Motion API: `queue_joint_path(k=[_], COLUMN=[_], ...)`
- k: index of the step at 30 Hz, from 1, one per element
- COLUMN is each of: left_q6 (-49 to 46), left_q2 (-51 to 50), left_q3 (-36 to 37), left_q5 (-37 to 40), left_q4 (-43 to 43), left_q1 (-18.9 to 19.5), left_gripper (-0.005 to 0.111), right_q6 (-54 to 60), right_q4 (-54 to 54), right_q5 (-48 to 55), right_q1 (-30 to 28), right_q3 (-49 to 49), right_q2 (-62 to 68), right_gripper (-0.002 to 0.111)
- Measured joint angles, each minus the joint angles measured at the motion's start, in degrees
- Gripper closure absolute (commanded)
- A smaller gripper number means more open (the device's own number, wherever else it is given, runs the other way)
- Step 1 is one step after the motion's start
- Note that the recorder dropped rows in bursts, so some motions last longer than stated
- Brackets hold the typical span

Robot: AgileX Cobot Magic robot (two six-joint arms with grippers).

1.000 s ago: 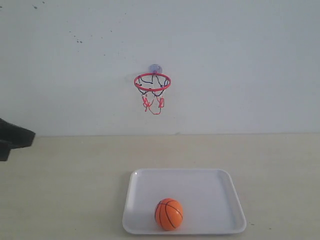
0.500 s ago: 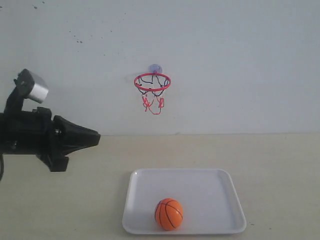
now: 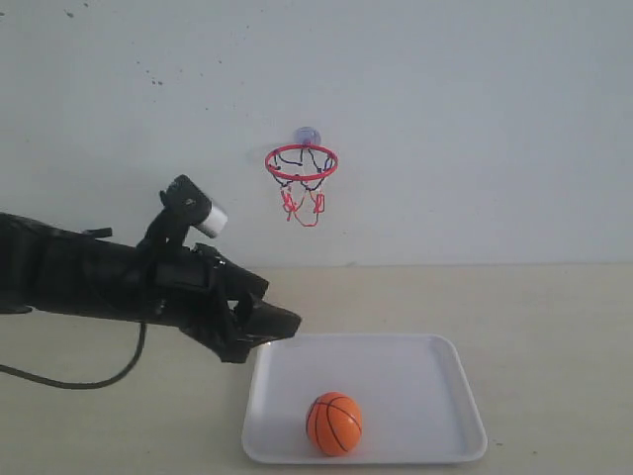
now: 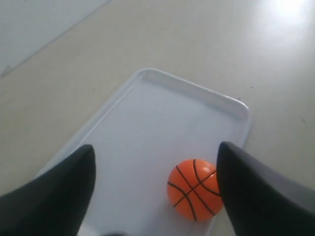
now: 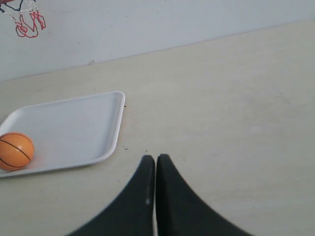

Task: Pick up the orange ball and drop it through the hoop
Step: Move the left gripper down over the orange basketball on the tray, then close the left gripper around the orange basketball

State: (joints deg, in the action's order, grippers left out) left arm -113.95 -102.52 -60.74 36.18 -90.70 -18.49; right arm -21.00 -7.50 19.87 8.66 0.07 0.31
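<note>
The orange ball (image 3: 334,424) with black seams rests near the front edge of the white tray (image 3: 415,371). It also shows in the left wrist view as the orange ball (image 4: 193,189) and in the right wrist view as the orange ball (image 5: 15,151). The red hoop (image 3: 302,163) with its string net hangs on the back wall by a suction cup; part of the net (image 5: 27,22) appears in the right wrist view. My left gripper (image 3: 282,325) is open, hovering above the tray's left rim, up and left of the ball. The left gripper (image 4: 155,153) has nothing between its fingers. My right gripper (image 5: 155,160) is shut over bare table, right of the tray.
The beige table (image 3: 554,327) extends right and left of the tray. A pale wall (image 3: 475,129) stands behind. The left arm with its cable (image 3: 79,381) stretches in from the left edge.
My left arm has swept in from the left edge toward the tray, dropping lower, and its fingers now stand apart. The ball, tray and hoop have not moved.
</note>
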Motion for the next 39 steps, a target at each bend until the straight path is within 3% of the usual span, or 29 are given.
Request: queue_joint_path(k=[5,9,13,23,39], left_q6=[2.56,12.02,15.81,15.95,12.20], left_q2=[-2.61,-6.80,-10.27,-11.83,-15.45], left_q3=[-1.29,-5.29,-7.22,-7.22,-7.69], left_q5=[-5.91,-7.28,-9.16,-10.37,-9.07], left_q4=[0.75,8.58,11.96,12.64,16.59], left_q1=[-3.96,-7.44,-9.57,-9.87,-9.91], left_gripper=[0.035,0.035,0.027,0.008,0.009], right_q6=[0.00,0.00,0.00,0.00,0.00], right_q4=[0.00,0.00,0.00,0.00,0.00], right_q5=[0.00,0.00,0.00,0.00,0.00], right_q1=[0.00,0.00,0.00,0.00,0.00], right_q3=[0.00,0.00,0.00,0.00,0.00], right_q2=[0.00,0.00,0.00,0.00,0.00], right_gripper=[0.108,0.108,0.108,0.108,0.108])
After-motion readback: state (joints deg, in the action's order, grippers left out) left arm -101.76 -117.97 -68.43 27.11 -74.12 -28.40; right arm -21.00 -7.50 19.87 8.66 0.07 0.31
